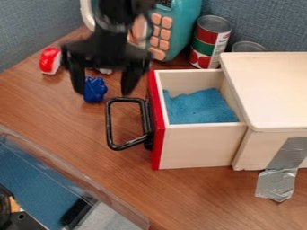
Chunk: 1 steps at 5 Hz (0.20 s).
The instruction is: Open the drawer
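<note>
Arm: black, entering at the top edge, left of centre
Gripper: upper left, hanging downward
Fingers: parted widely

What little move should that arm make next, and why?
Probably just lift the gripper a bit, away from the handle. The drawer already juts well out of its cabinet, enough to show the blue material inside, and the gripper's parted fingers aren't holding the handle, so more pulling seems unneeded.
</note>
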### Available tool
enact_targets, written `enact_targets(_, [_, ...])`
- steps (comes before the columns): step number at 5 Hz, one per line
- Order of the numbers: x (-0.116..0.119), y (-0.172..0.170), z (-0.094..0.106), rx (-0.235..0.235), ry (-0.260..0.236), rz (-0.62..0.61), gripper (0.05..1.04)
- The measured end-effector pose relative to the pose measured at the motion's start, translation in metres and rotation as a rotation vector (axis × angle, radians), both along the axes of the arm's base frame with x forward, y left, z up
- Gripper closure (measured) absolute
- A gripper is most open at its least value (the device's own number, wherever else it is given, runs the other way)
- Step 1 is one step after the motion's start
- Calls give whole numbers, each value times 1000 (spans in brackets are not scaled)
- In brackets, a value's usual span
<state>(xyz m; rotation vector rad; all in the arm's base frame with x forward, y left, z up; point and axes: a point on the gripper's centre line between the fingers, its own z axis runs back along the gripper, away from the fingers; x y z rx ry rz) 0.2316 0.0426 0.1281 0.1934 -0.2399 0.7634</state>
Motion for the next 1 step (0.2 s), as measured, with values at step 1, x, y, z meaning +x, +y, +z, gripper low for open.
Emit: enact_targets(1, [-13,7,25,44,4,1,83])
